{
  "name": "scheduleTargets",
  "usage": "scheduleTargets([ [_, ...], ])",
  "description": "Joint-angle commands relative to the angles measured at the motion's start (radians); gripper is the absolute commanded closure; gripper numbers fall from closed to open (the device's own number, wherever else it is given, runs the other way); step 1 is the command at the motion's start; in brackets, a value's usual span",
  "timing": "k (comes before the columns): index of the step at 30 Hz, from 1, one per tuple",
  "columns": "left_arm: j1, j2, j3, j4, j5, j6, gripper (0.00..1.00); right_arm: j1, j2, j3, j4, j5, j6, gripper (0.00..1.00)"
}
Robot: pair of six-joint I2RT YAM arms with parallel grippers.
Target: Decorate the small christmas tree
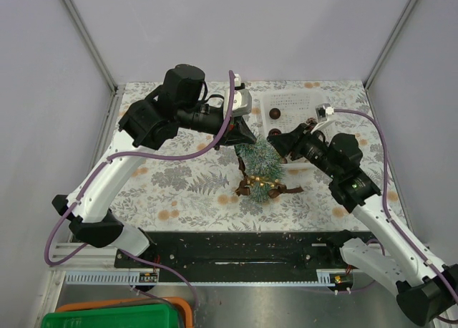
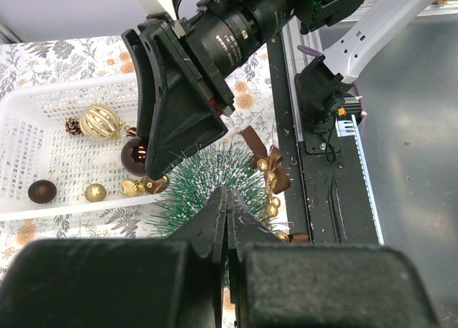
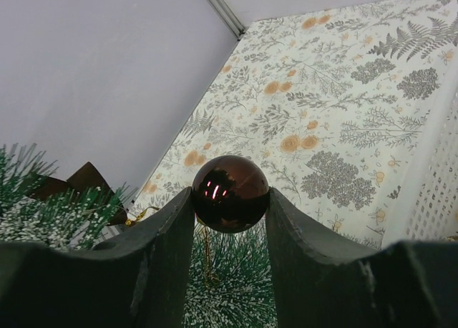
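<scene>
The tree (image 1: 259,165) stands near the middle of the tablecloth (image 1: 186,177), just in front of the basket (image 1: 290,99) and between the two grippers. It is a small cone of dark-green bristles, frosted white at the tips, with the frosting thickest on the lower skirt. A string of gold beads (image 2: 270,199) winds round its lower part, and a brown bow (image 2: 259,143) with trailing ribbon ends sits against its side. From above the bristles hide its base, so I cannot say whether it stands quite straight.

The right gripper (image 3: 230,199) has its jaws clamped on a glossy dark-brown ball (image 3: 230,185). It holds the ball at the fingertips, just above the bristles on the tree's basket side. A thin gold thread hangs from the ball down into the branches.

The left gripper (image 2: 227,199) hovers over the tree from the other side, its jaws pressed together with nothing between them.

In the basket lie a big gold bauble (image 2: 100,122), a pine cone (image 2: 73,125), a small brown bauble (image 2: 41,191) and a small gold bauble (image 2: 95,192), the pine cone right against the big gold bauble
</scene>
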Motion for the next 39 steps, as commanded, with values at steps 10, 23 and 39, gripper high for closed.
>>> scheduleTargets([
  [10,-0.005,0.005,0.040,0.021,0.027,0.004,1.00,0.007,-0.062,-0.064,0.041,0.018,0.027,0.82],
  [23,-0.005,0.000,0.040,0.019,0.027,0.004,1.00,0.008,-0.100,-0.076,0.001,0.021,0.055,0.43],
  [39,-0.005,0.000,0.043,0.019,0.025,0.004,1.00,0.008,-0.120,-0.042,-0.122,0.095,-0.020,0.35],
])
